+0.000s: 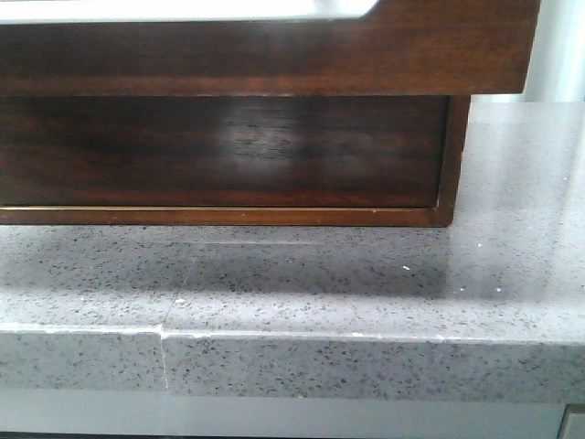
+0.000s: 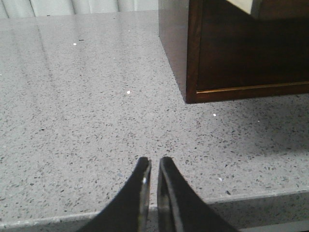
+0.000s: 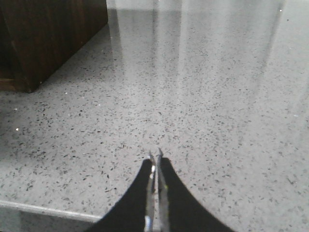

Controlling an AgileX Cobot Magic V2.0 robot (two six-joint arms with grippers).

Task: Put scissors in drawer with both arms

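The drawer (image 1: 274,57) is the wide dark brown glossy front at the top of the front view, with a white rounded-corner area (image 1: 183,9) along its top edge. It stands out over the cabinet's recessed lower front (image 1: 228,151). The scissors are not in any view. My left gripper (image 2: 154,160) is shut and empty, low over the speckled grey counter near its front edge, in front of the cabinet's corner (image 2: 190,96). My right gripper (image 3: 156,154) is shut and empty, over the counter off the cabinet's other corner (image 3: 29,87). Neither gripper shows in the front view.
The dark wood cabinet (image 1: 452,155) stands on the grey speckled stone counter (image 1: 366,274). The counter's front edge (image 1: 366,337) runs across, with a seam (image 1: 163,343) at the left. The edge also shows under each gripper in the left wrist view (image 2: 48,220) and the right wrist view (image 3: 38,208).
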